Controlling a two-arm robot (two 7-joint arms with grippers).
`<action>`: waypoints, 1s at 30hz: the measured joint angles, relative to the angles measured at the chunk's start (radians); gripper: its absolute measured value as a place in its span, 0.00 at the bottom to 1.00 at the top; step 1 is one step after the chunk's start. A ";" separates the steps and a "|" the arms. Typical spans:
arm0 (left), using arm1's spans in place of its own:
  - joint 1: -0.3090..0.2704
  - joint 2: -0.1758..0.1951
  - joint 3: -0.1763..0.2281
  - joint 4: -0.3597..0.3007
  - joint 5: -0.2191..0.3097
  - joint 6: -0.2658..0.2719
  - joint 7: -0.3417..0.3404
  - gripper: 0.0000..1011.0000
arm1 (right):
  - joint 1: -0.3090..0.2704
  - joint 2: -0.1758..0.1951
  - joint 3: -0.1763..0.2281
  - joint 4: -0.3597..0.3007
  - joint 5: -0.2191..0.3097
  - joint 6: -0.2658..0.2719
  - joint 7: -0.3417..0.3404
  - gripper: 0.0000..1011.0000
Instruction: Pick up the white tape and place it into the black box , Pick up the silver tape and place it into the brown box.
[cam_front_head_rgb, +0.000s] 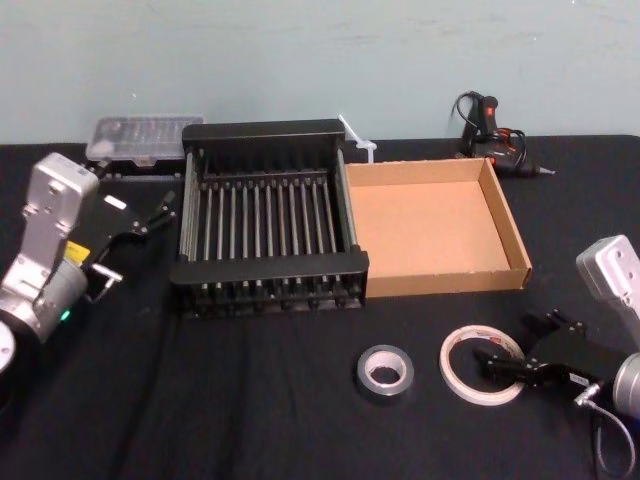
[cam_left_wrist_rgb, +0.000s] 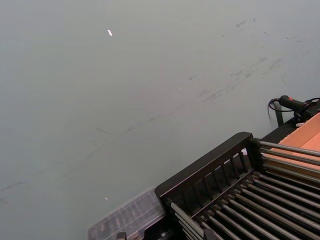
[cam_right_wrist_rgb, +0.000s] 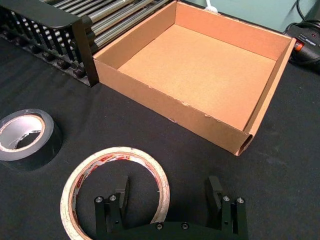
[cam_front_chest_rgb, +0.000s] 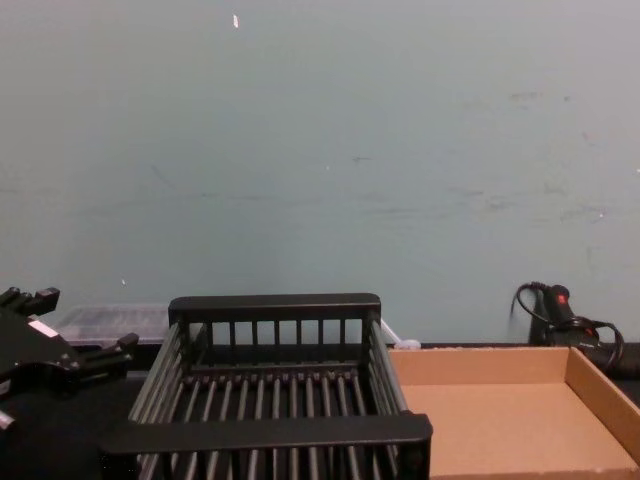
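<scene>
The white tape (cam_front_head_rgb: 462, 372) lies flat on the black table at the front right, its red print visible on the white tape (cam_right_wrist_rgb: 112, 154) in the right wrist view. My right gripper (cam_front_head_rgb: 510, 342) is low over its right side and open. One finger (cam_right_wrist_rgb: 120, 196) stands inside the ring, the other outside, with the rim between them untouched by my right gripper (cam_right_wrist_rgb: 167, 200). The silver tape (cam_front_head_rgb: 385, 372) lies just left of it, also seen as the silver tape (cam_right_wrist_rgb: 47, 145). Behind are the black box (cam_front_head_rgb: 270, 268) and the brown box (cam_front_head_rgb: 445, 280), both empty. My left gripper (cam_front_head_rgb: 152, 215) hangs open left of the black box.
A clear plastic case (cam_front_head_rgb: 145, 138) sits at the back left beside the black box. A black glue gun with its cord (cam_front_head_rgb: 495, 130) lies at the back right. A small white object (cam_front_head_rgb: 356, 140) pokes up between the two boxes. Black cloth covers the table.
</scene>
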 joint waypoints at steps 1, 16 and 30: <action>0.000 0.000 0.000 0.000 0.000 0.000 0.000 0.99 | 0.000 0.000 0.000 0.000 0.000 0.000 0.000 0.99; 0.000 0.000 0.000 0.000 0.000 0.000 0.000 0.99 | -0.001 0.001 0.000 -0.001 0.001 -0.002 -0.001 0.89; 0.000 0.000 0.000 0.000 0.000 0.000 0.000 0.99 | -0.001 0.002 0.000 -0.001 0.002 -0.003 -0.002 0.47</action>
